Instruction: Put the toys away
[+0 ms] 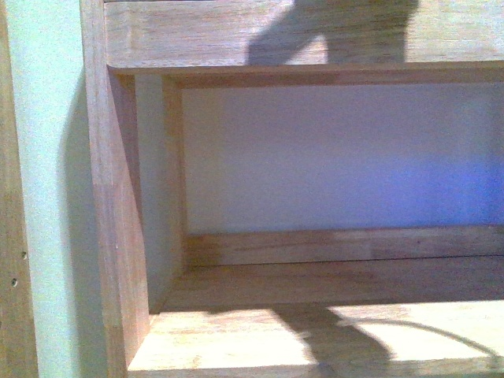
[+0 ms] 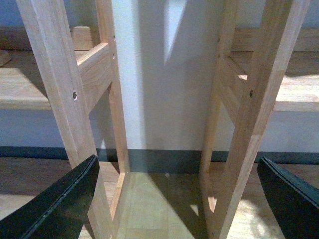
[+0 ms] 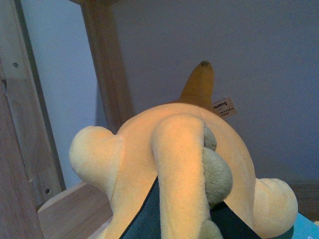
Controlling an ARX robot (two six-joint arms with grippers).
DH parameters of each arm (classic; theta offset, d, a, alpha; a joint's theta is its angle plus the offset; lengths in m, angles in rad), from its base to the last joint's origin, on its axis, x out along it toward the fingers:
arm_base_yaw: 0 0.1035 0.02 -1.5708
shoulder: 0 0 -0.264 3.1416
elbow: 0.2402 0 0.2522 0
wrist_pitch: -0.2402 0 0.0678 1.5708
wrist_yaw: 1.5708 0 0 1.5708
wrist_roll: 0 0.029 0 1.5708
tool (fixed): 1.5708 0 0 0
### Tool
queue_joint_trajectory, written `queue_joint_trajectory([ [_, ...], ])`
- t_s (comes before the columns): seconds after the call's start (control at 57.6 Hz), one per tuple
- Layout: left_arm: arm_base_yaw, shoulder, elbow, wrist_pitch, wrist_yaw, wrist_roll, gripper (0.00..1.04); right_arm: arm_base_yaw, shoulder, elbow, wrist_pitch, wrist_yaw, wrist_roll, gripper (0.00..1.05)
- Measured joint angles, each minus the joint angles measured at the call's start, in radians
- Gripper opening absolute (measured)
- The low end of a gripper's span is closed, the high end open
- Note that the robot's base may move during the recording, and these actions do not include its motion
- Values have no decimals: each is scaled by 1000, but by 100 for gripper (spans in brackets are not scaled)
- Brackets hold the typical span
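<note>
The yellow-orange plush animal [image 3: 149, 164] fills the right wrist view, with a pointed ear [image 3: 199, 84] and a white sewn label [image 3: 224, 107] at its far end. My right gripper [image 3: 182, 219] is shut on the plush animal, its dark fingers [image 3: 144, 219] pressed into the soft body. The plush hangs in front of a wooden shelf frame [image 3: 107, 64] and a pale wall. My left gripper [image 2: 177, 199] is open and empty, its black fingers [image 2: 60, 204] wide apart before two wooden uprights. Neither gripper shows in the front view, only arm shadows on the shelf board [image 1: 236, 335].
The front view faces an open wooden shelf compartment [image 1: 339, 268] with a side panel [image 1: 118, 220] on its left and a board above. The left wrist view shows two shelf legs [image 2: 65, 99] [image 2: 254, 114], a wood floor and a dark skirting strip. A blue thing [image 3: 309, 226] peeks beside the plush.
</note>
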Motion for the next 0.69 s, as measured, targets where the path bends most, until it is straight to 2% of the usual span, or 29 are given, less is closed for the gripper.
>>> queue_joint_trajectory([
  [0.695,0,0,0,0,0,0,98,117,200,190,-23,82,73,7],
])
